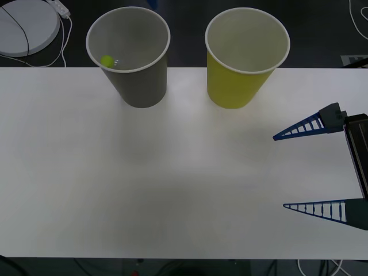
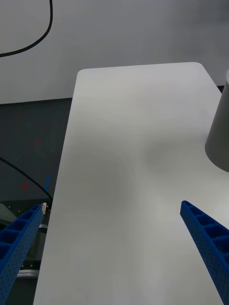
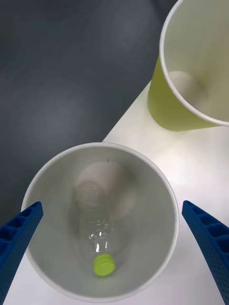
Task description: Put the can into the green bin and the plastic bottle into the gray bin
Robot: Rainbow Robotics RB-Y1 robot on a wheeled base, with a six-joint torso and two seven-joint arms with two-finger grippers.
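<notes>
The plastic bottle (image 3: 99, 233) lies inside the gray bin (image 3: 145, 224), its lime-green cap toward the left; in the front view the bottle (image 1: 107, 60) shows by that cap, inside the gray bin (image 1: 141, 86). My left gripper (image 3: 110, 206) hovers open straight above that bin with nothing between its fingers. The green bin (image 1: 236, 86) stands to the right of the gray one, and the green bin (image 3: 171, 114) shows a pale bottom inside. The can is out of view. My right gripper (image 1: 279, 172) stands open over the table's right side, holding nothing.
The white table (image 1: 172, 184) reaches from the bins to the front edge. A white round disc (image 1: 23, 26) with cables lies beyond the back left corner. Past the table's edges there is dark floor.
</notes>
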